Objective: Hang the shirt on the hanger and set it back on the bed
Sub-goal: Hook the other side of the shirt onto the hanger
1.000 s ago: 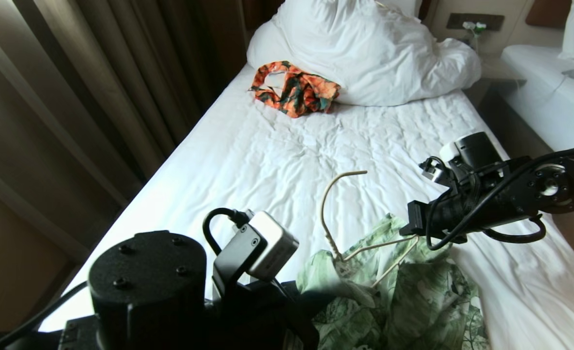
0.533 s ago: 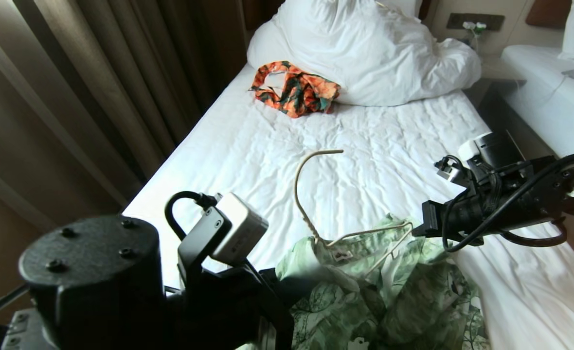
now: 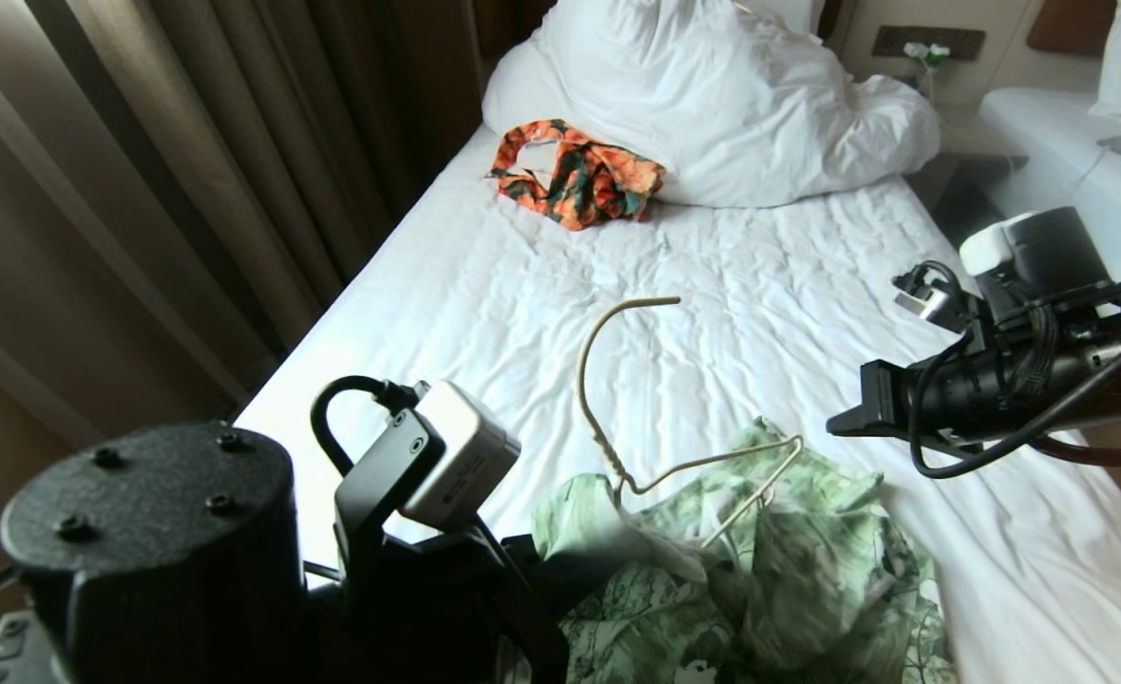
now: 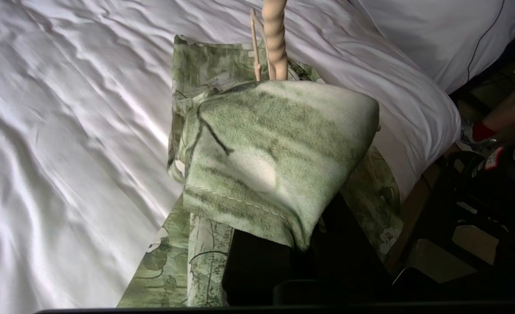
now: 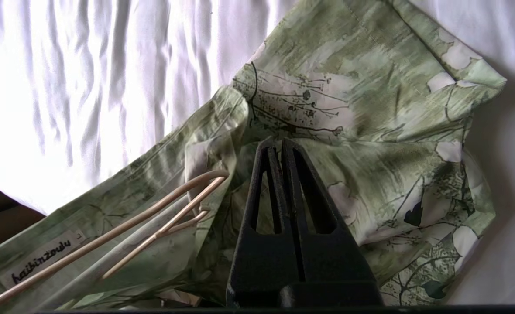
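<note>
Your right gripper (image 5: 281, 146) is pinched together on nothing and has pulled back from the hanger (image 3: 617, 399), now above the shirt (image 3: 788, 579). Your left gripper (image 3: 560, 570), draped in shirt fabric, stays clamped at the hanger's neck; shirt and hanger sit near the bed's (image 3: 522, 313) foot.

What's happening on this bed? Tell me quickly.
A two-armed robot is putting a green flowered shirt onto a thin wire hanger at the near end of the bed. The left gripper is shut on the shirt, with collar fabric draped over it beside the hanger's neck. The right gripper is shut and empty, just above the shirt. One hanger shoulder is still bare, so the shirt is only partly on. An orange garment lies near the pillow.
</note>
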Tool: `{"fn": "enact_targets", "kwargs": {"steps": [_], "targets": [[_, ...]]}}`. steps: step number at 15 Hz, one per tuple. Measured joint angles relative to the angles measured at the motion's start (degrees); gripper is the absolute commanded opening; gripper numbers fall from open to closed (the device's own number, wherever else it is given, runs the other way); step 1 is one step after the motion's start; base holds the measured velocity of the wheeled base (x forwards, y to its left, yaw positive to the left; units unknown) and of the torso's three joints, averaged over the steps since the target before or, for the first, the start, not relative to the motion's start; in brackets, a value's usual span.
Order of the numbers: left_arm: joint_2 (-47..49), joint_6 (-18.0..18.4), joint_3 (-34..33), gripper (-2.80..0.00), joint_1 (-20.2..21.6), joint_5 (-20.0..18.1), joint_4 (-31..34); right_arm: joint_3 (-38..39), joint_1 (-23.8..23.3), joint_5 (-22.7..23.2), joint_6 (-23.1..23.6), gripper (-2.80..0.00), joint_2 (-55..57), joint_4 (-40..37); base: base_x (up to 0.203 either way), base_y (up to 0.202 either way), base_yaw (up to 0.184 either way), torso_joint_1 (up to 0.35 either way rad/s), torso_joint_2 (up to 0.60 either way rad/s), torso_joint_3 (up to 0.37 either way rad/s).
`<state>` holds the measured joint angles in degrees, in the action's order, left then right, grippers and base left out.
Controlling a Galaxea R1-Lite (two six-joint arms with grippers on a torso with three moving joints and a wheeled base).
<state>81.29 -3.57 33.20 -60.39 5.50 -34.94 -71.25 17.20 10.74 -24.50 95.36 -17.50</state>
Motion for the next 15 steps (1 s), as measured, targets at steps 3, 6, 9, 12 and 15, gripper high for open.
{"fn": "enact_targets", "kwargs": {"steps": [3, 6, 9, 12, 15], "targets": [[0.22, 0.00, 0.66, -2.80, -0.12, 0.05, 0.20, -0.08, 1.23, 0.11, 0.12, -2.80, -2.59, -0.54, 0.000, 0.000, 0.000, 0.000, 0.00, 0.000], [0.30, 0.00, 0.83, -2.80, -0.19, 0.03, 0.44, 0.81, 2.20, 0.50, -0.27, -2.80, -1.61, -1.38, 0.000, 0.000, 0.000, 0.000, 0.00, 0.000], [0.93, -0.10, 0.29, -2.80, -2.35, -0.03, 0.46, -0.98, 2.69, 0.74, -0.93, -2.80, 2.75, -1.21, 0.000, 0.000, 0.000, 0.000, 0.00, 0.000], [3.25, -0.65, -1.24, -2.80, -5.49, -0.14, 0.02, -8.60, 4.17, 0.94, -4.72, 0.00, 8.42, -1.59, 0.000, 0.000, 0.000, 0.000, 0.00, 0.000], [4.62, -0.94, -2.75, -2.80, -7.48, -0.16, 0.00, -13.23, 6.94, 1.16, -7.55, 0.00, 13.57, -2.42, 0.000, 0.000, 0.000, 0.000, 0.00, 0.000]]}}
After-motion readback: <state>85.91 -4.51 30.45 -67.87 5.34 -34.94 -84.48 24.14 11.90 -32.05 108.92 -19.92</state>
